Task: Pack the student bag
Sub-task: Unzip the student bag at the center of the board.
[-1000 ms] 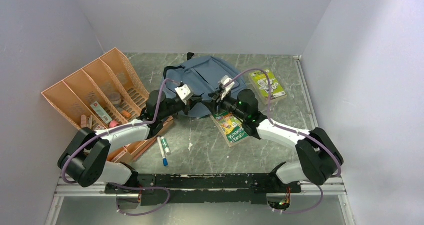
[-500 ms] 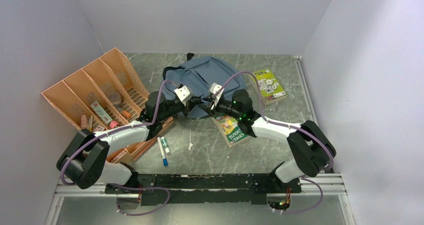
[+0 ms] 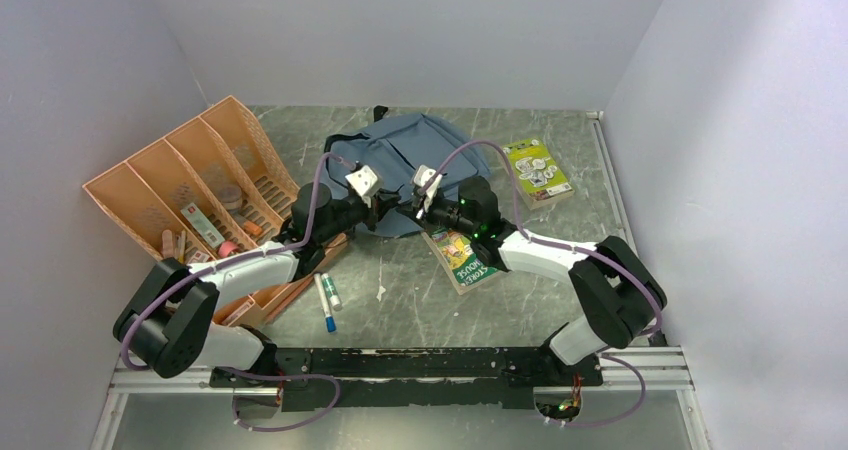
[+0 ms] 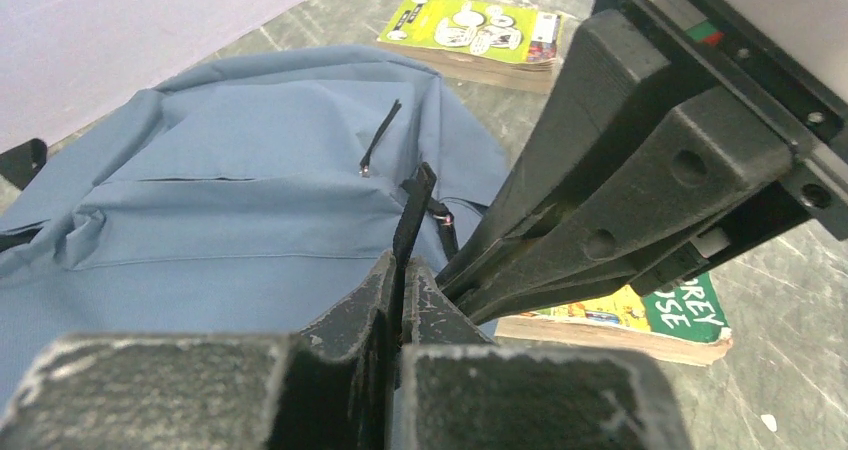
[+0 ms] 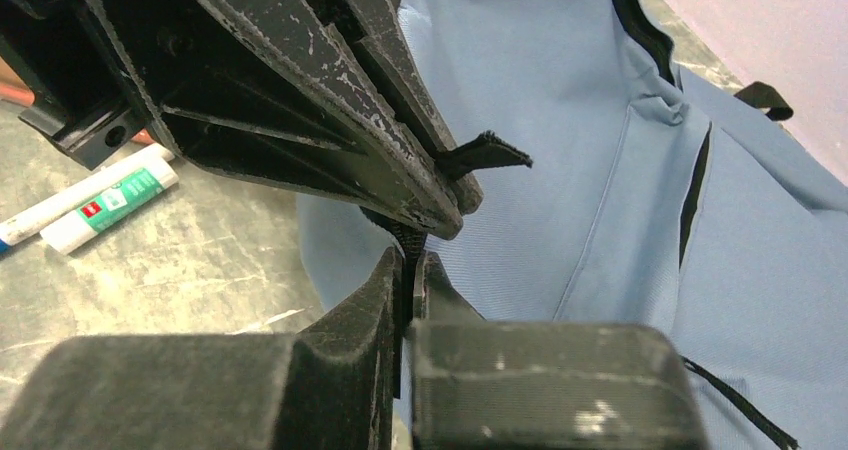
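While the left gripper (image 4: 400, 282) and right gripper (image 5: 410, 270) each clenched black zipper trim (image 4: 413, 210) at the near edge of the student bag (image 3: 400, 155), packing seemed barely begun — both books (image 3: 537, 170) lay outside it.

Three plain, pale lilac-white walls close the space in: a back wall (image 3: 400, 30), a left wall (image 3: 70, 90) and a right wall (image 3: 740, 170), which meet in straight corners. Between them lies a tabletop (image 3: 420, 310) of grey-green stone-like pattern with pale veins, bordered at the near edge by a black rail (image 3: 400, 362) on a silver metal frame (image 3: 660, 378). The light is soft and even, with only faint shadows on the surface.
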You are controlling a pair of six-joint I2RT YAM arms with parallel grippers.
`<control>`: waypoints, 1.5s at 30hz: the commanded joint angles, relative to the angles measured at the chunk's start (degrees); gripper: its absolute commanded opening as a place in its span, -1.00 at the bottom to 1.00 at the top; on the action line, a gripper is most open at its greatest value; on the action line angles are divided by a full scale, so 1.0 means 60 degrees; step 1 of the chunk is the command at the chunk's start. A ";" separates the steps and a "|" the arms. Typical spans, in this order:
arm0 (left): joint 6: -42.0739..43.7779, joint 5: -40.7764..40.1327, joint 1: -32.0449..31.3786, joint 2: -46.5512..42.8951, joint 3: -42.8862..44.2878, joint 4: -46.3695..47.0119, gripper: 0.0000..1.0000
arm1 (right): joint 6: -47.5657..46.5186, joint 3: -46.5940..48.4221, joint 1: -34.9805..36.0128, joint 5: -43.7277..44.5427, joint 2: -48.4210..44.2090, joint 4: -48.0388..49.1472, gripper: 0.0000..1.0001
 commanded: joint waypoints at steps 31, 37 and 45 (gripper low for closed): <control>0.0214 -0.4166 0.2016 -0.1318 0.0820 -0.0885 -0.90 | 0.0518 -0.0488 -0.0092 0.1487 -0.0757 -0.1669 -1.00; 0.0308 -0.3624 0.2806 -0.0234 0.1841 -0.0943 -0.90 | 0.0241 -0.0358 -0.0062 0.1046 -0.1413 -0.3249 -1.00; 0.0662 -0.1386 0.2975 0.0654 0.2462 -0.0544 -0.90 | -0.0014 -0.0009 -0.0011 0.0787 -0.2016 -0.4631 -1.00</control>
